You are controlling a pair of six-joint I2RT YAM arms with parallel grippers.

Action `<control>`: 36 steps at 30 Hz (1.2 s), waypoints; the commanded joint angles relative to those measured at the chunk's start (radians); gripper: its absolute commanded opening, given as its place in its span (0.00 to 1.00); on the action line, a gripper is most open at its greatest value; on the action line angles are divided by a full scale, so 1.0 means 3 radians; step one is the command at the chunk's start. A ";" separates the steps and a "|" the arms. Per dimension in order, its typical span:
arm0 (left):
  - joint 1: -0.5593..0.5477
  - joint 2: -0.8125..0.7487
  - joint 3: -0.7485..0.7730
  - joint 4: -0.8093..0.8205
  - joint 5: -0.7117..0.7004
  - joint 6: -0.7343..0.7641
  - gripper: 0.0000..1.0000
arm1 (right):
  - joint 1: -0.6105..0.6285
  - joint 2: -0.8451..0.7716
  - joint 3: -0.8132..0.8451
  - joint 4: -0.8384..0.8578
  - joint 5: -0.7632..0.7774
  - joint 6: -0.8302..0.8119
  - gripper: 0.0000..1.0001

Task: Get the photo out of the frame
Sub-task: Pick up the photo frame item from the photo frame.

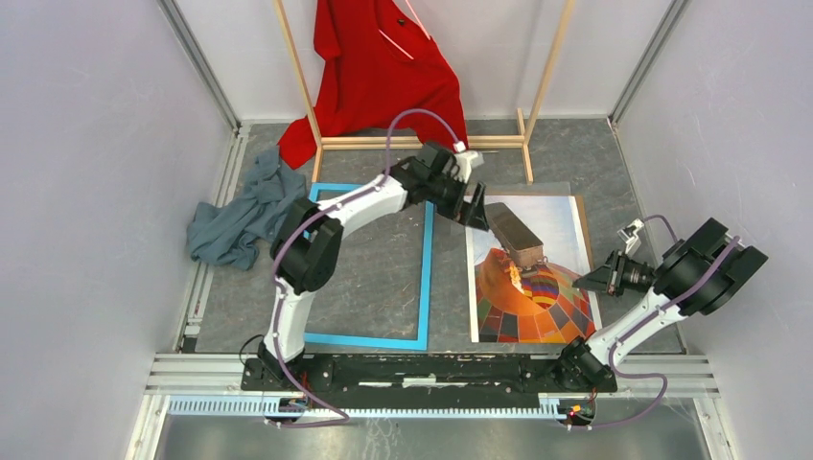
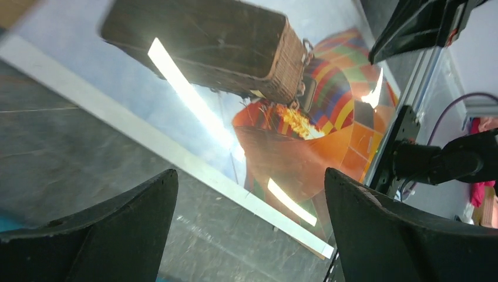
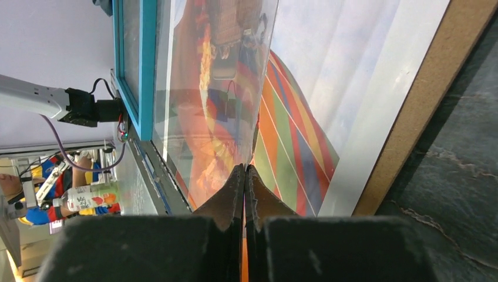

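1. On the table (image 1: 633, 172), right of centre, you have the photo (image 1: 537, 287). It lies face up on its brown backing board (image 1: 582, 230), beside the frame (image 1: 427, 268), not in it.
2. Your left gripper (image 1: 476, 213) hovers over the photo's far corner, fingers spread wide and empty.
3. Your right gripper (image 1: 583, 282) is at the photo's right edge, fingers pressed together, probably to pinch a thin sheet. Whether anything is caught cannot be told.

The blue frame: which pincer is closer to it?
Left. The left pincer hangs open just past the frame on its right side. The right pincer sits shut at the right edge of the photo, with the whole photo between.
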State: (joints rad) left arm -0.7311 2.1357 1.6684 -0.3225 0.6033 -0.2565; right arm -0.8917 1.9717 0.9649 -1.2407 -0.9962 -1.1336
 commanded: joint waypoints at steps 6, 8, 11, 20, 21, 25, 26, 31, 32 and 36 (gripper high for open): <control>0.0237 -0.0480 -0.0221 -0.0081 -0.0036 0.0292 1.00 | 0.0020 -0.0361 0.0168 -0.0058 -0.0266 0.0308 0.00; 0.0243 -0.0467 -0.0275 -0.0074 -0.0030 0.0321 1.00 | 0.0027 -0.0408 0.0156 -0.0057 -0.0319 0.0365 0.00; 0.0256 -0.0462 -0.0359 -0.0024 0.0007 0.0326 1.00 | 0.0053 -0.0485 0.0158 -0.0057 -0.0405 0.0437 0.00; 0.0274 -0.0479 -0.0499 0.0063 0.0161 0.0339 1.00 | 0.0223 -0.0583 0.0322 -0.0060 -0.0729 0.0695 0.00; 0.0274 -0.0479 -0.0508 0.0083 0.0166 0.0329 1.00 | 0.0230 -0.0570 0.0330 -0.0057 -0.0768 0.0718 0.00; 0.0274 -0.0477 -0.0537 0.0156 0.0197 0.0240 1.00 | 0.0257 -0.0516 0.0497 -0.0052 -0.0964 0.0843 0.00; 0.0270 -0.0476 -0.0544 0.0164 0.0202 0.0226 1.00 | 0.0276 -0.0518 0.0512 -0.0052 -0.0960 0.0847 0.00; 0.0231 -0.0446 -0.0588 0.0274 0.0105 0.0122 1.00 | 0.0352 -0.0474 0.0511 -0.0052 -0.0871 0.0822 0.00; 0.0210 -0.0421 -0.0589 0.0281 0.0069 0.0100 1.00 | 0.0357 -0.0455 0.0512 -0.0052 -0.0860 0.0811 0.00; 0.0094 -0.0327 -0.0575 0.0288 -0.0067 0.0049 1.00 | 0.0370 -0.0380 0.0513 -0.0052 -0.0808 0.0768 0.00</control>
State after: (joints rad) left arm -0.6647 2.0132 1.4979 -0.2787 0.6197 -0.2047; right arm -0.7860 1.8378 1.0935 -1.2472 -1.2221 -0.8867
